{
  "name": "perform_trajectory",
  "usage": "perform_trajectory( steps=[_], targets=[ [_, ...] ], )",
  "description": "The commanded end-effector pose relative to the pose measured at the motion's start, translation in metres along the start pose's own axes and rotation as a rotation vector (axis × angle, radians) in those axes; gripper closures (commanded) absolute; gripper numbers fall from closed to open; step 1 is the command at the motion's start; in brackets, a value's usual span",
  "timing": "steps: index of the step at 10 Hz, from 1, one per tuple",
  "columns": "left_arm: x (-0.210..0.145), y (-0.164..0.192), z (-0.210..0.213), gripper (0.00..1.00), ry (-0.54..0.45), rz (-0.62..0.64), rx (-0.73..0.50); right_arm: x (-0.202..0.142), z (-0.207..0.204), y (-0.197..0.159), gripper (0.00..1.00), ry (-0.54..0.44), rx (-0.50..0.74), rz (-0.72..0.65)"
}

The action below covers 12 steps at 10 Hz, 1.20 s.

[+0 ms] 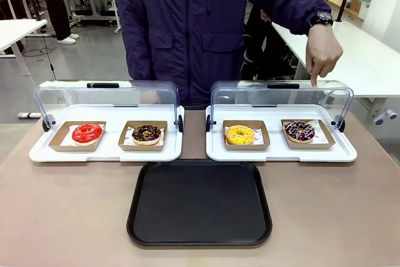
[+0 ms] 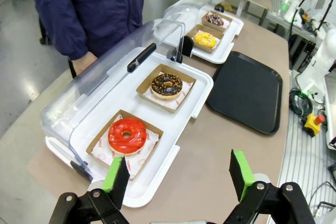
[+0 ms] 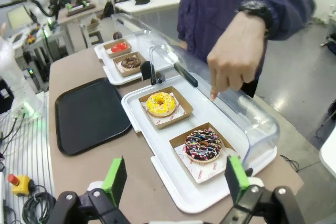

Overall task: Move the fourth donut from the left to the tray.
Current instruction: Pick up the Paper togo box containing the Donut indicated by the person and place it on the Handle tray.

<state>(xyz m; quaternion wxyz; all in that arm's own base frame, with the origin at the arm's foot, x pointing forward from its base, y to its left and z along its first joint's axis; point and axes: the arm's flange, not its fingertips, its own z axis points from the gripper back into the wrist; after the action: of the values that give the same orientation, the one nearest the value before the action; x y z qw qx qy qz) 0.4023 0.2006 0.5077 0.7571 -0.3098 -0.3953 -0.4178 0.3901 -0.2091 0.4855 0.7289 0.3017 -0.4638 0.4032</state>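
fourth donut ahead of spread right pincer, apparently not touching

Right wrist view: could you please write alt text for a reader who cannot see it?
A chocolate donut with pink and white sprinkles sits in a cardboard holder on a white tray, beyond the open right claw. A person's hand points down over that tray; a yellow donut and a black tray lie farther left.

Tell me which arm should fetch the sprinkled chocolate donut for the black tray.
Right. The right claw hangs open just before the sprinkled donut, while the left claw faces the red donut at the row's other end.
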Motion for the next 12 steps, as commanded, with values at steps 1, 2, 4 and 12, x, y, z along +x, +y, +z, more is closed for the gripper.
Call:
perform_trajectory(
  steps=[1, 2, 4, 12],
  targets=[
    [0.001, 0.0, 0.001, 0.0, -0.014, -0.011, -0.007, 0.022, -0.028, 0.015, 0.0, 0.143, 0.021, 0.14],
    [0.001, 0.0, 0.001, 0.0, -0.014, -0.011, -0.007, 0.029, -0.046, 0.025, 0.0, 0.219, 0.033, 0.193],
    [0.001, 0.0, 0.001, 0.0, -0.014, -0.011, -0.007, 0.034, -0.083, 0.051, 0.0, 0.408, 0.034, 0.328],
    [0.001, 0.0, 0.001, 0.0, -0.014, -0.011, -0.007, -0.022, -0.198, 0.055, 0.0, 0.802, -0.024, 0.559]
  ],
)
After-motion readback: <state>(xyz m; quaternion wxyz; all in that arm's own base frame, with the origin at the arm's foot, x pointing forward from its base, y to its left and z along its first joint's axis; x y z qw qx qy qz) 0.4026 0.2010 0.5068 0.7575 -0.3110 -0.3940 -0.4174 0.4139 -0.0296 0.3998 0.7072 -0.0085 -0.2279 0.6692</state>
